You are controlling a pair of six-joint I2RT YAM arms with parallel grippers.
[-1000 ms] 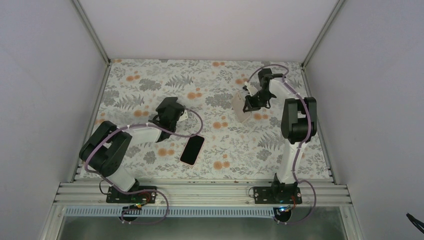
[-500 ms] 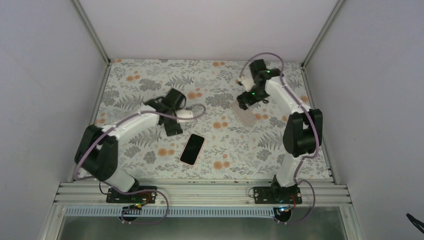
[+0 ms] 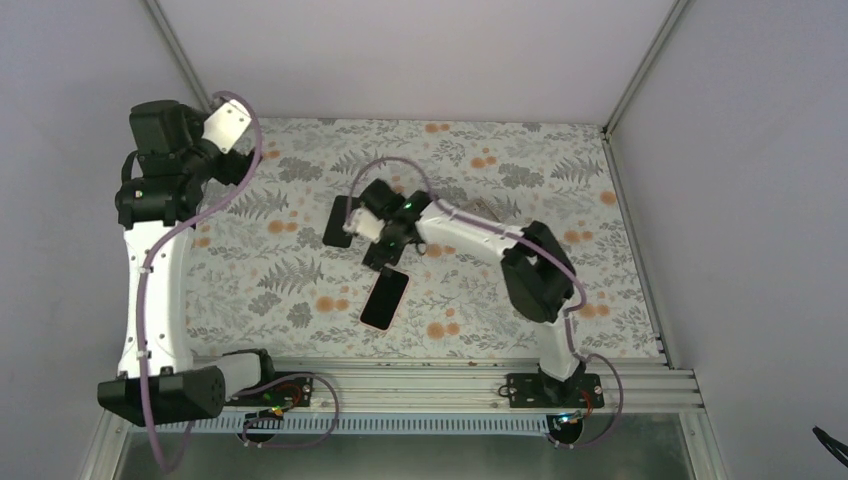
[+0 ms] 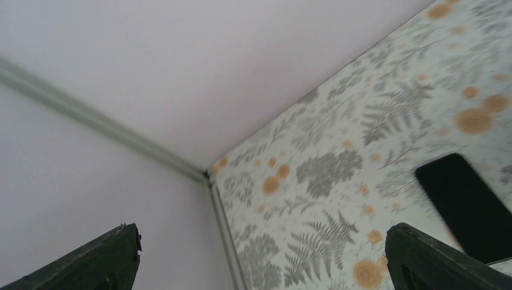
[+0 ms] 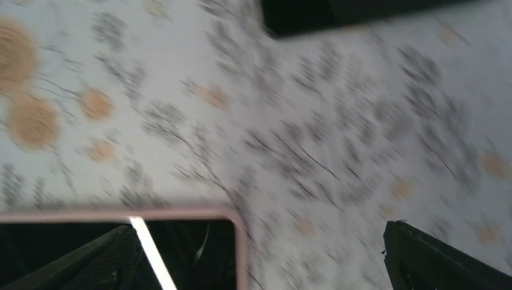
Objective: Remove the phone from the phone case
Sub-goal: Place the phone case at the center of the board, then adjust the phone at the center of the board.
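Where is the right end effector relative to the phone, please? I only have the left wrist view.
Observer: In the top external view, the right end effector is just beyond the far end of the phone, near the middle of the table.
Operator: Thank you. Is it gripping anything?
Observer: No. The right wrist view shows its fingers wide apart, with nothing held.
Operator: Is the phone out yet?
Observer: Not yet. A pink phone case rims the dark screen.
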